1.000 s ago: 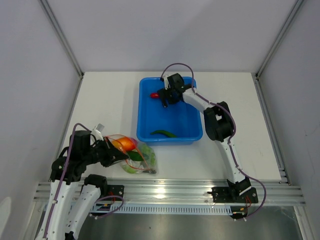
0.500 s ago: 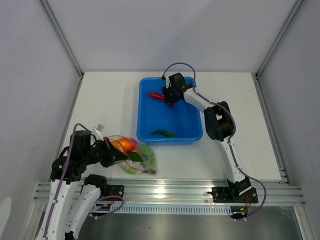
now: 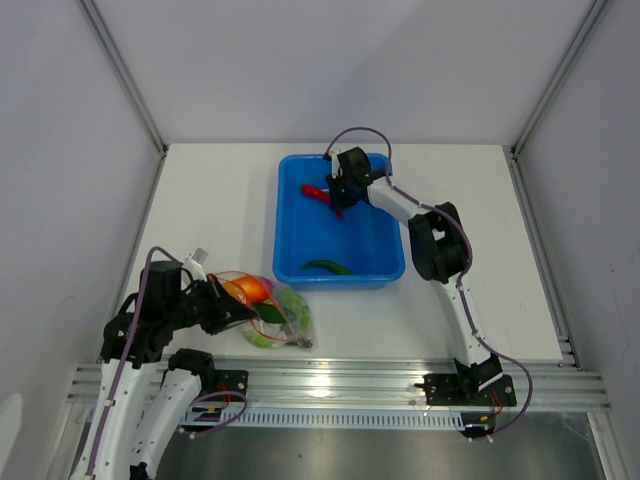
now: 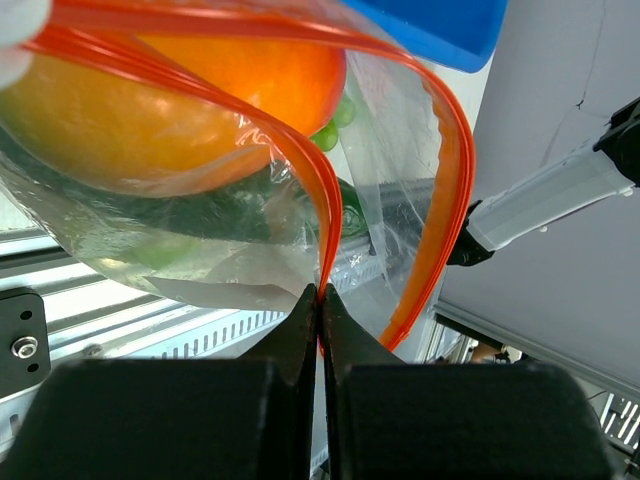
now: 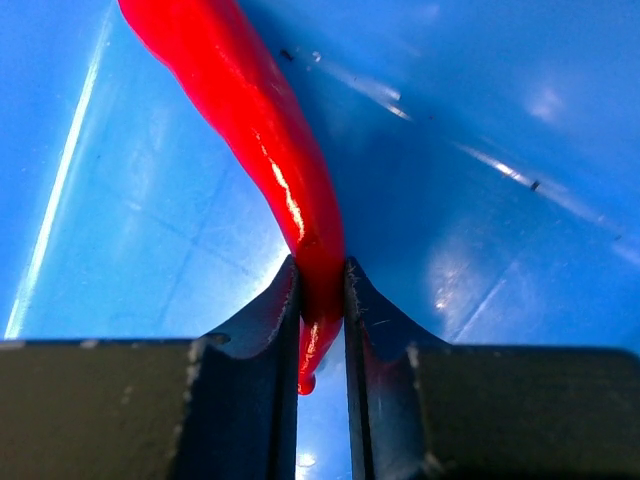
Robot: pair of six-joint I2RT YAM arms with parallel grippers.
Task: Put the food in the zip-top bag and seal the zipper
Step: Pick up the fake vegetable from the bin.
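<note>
R gripper (image 5: pixel 320 275): jaws narrow, clamped on the lower end of the red chili (image 5: pixel 262 120). Both pads touch the chili, w/ its tip showing just below them. In the top view the chili is in the far half of the blue bin (image 3: pixel 288 235), toward the far-left corner, and the R arm reaches in over the bin's far-right rim. Cannot tell whether the chili is clear of the bin floor. A green pepper (image 3: pixel 325 266) lies on the bin floor by the near wall, well apart from the chili. L gripper (image 4: pixel 320 297): jaws fully closed, pinching the zipper (image 4: pixel 305 165) of the zip-top bag (image 4: pixel 400 190) at one point on the strip. Bag mouth is unsealed: the two orange-red strips stand apart, one in the pinch and the other looping off to the right in the L wrist view. Bag rests on the table (image 3: pixel 215 200) just beside the bin's near-left corner, by the L arm. Contents seen through the plastic: an orange piece (image 4: pixel 190 90) close to the mouth, w/ a dark green piece (image 4: pixel 245 195) under it. Other items in the bag are too blurred to ID.
</note>
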